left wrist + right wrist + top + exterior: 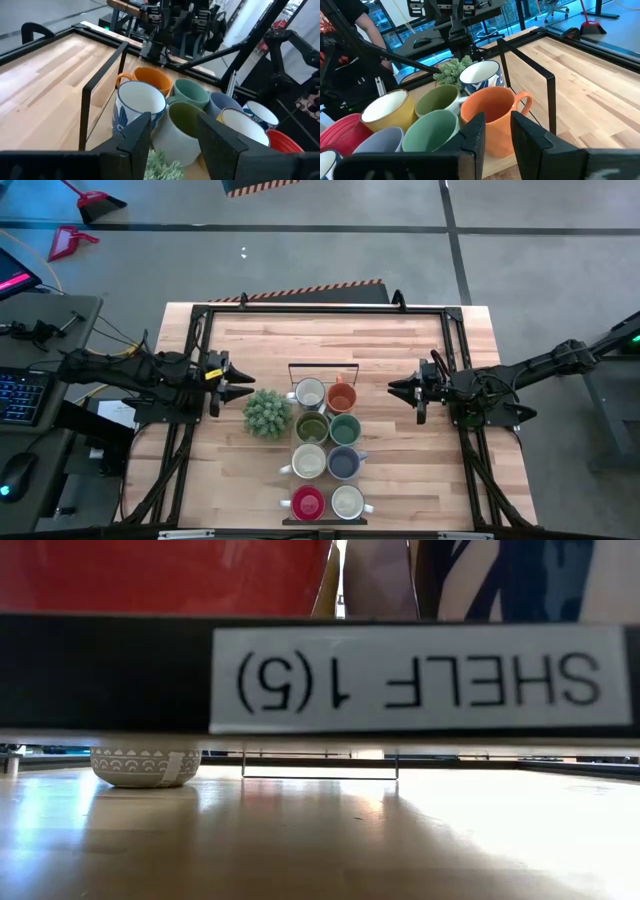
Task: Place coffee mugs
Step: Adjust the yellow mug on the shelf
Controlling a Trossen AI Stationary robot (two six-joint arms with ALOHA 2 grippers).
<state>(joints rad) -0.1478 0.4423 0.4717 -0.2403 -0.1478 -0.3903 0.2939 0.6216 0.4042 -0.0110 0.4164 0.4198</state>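
Observation:
Eight mugs stand upright in two columns at the table's middle, inside a thin black wire frame (323,366): patterned white (309,393), orange (342,396), olive green (312,427), teal (345,428), cream (309,461), blue-grey (343,463), red (307,503), cream-white (347,502). My left gripper (240,381) (174,131) hovers open left of the far row, aimed at the patterned mug (140,102). My right gripper (395,387) (497,131) hovers open right of that row, facing the orange mug (492,117). Neither touches anything.
A spiky green potted plant (266,412) stands just left of the mugs, close below my left gripper; its patterned pot (145,765) shows in the low view. Black rails (320,308) border the table. Bare wood (320,340) lies on the far side of the mugs.

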